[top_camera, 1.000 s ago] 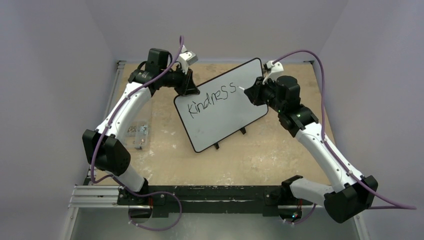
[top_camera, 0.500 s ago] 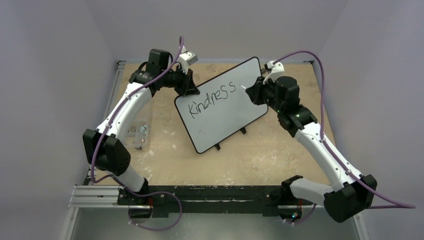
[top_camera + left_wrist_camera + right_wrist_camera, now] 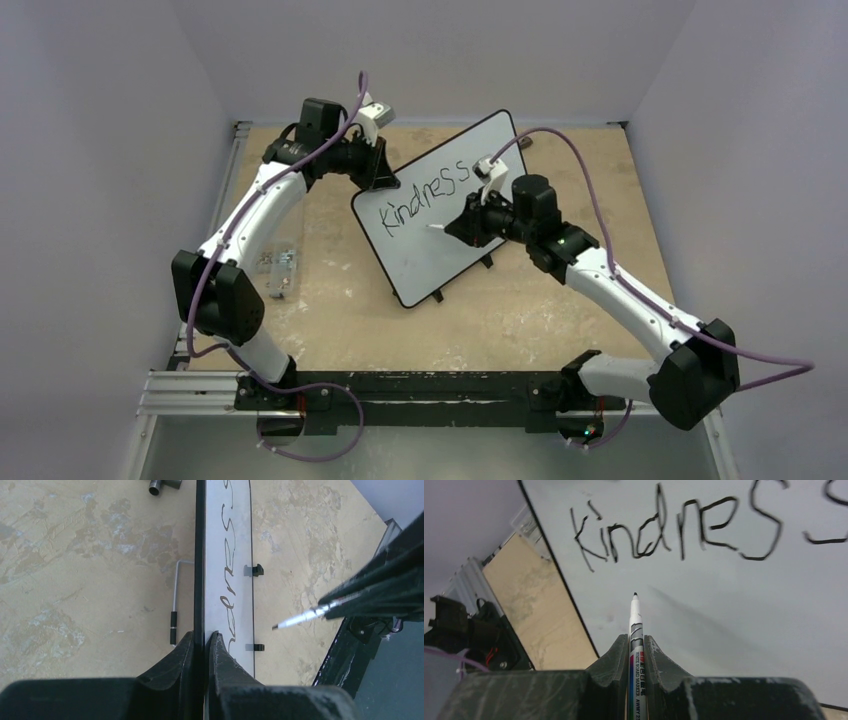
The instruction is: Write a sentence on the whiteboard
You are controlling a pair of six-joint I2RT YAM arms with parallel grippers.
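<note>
The whiteboard (image 3: 432, 258) is being propped at a slant on the far middle of the surface (image 3: 330, 300), with small black feet showing along its lower long edge. Its upper left corner is being pinched by the left end effector (image 3: 379, 176). In the left wrist view the two fingers (image 3: 181, 652) are being pressed against the front and back of the thin black rim.

The sentence (image 3: 425, 196) is being shown as a single black handwritten word, "Kindness", running along the upper part of the board.

A white board marker (image 3: 635, 625) is being clamped between the closed fingers of the right end effector (image 3: 462, 225), its black tip being pointed at the bare white area just beneath the first letters of the word. In the left wrist view the tip is being seen a little apart from the board's face, though contact cannot be judged for certain.

Behind the board, its wire stand is being seen. Small metal parts (image 3: 275, 262) are being seen near the left arm.
</note>
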